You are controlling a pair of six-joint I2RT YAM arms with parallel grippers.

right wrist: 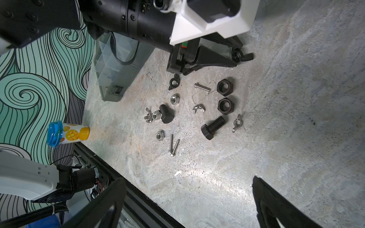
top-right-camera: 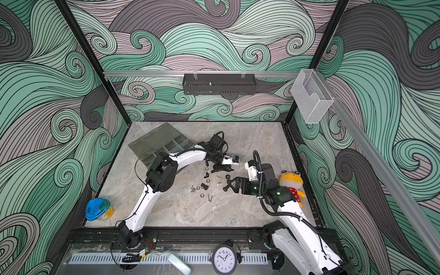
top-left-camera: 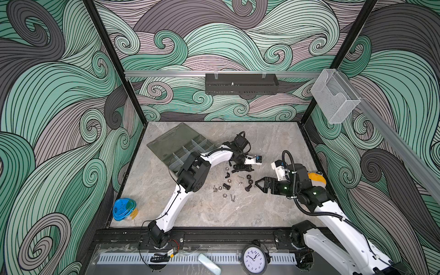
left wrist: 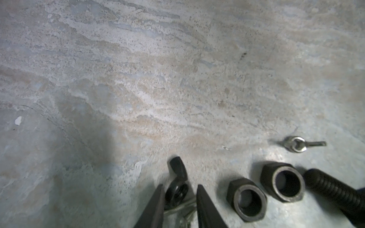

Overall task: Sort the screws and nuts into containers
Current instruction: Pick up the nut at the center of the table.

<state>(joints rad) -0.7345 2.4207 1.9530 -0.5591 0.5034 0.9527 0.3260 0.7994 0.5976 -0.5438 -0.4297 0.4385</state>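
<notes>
Left gripper (left wrist: 180, 186): narrow, straddling black wing nut (left wrist: 177, 169); firm hold untellable.
Right gripper (right wrist: 187, 178): wide, empty.
Location: black wing nut on table (top-left-camera: 214, 214), well apart from organiser box (top-left-camera: 166, 145).
Risk: silver screws (left wrist: 178, 207) between jaws could ride along, missorted.

Using the organiser box (top-left-camera: 166, 145) as the anchor: it sits at the back left of the table (top-left-camera: 214, 214). The screws (right wrist: 171, 145) and nuts (right wrist: 225, 86) lie loose on the table, to the box's right and a bit in front of it. The left gripper (left wrist: 179, 186) is just right of the box at the back of that scatter, with a wing nut (left wrist: 177, 171) between its jaws. The right gripper (top-left-camera: 257, 183) is further right, past the scatter. The plush toy (top-right-camera: 291, 184) is further right again. The tub (top-left-camera: 124, 209) stands well in front of the box, and the clock (top-left-camera: 254, 258) sits in front and to the right, off the table. The rack (top-left-camera: 241, 83) hangs on the wall behind the box.
</notes>
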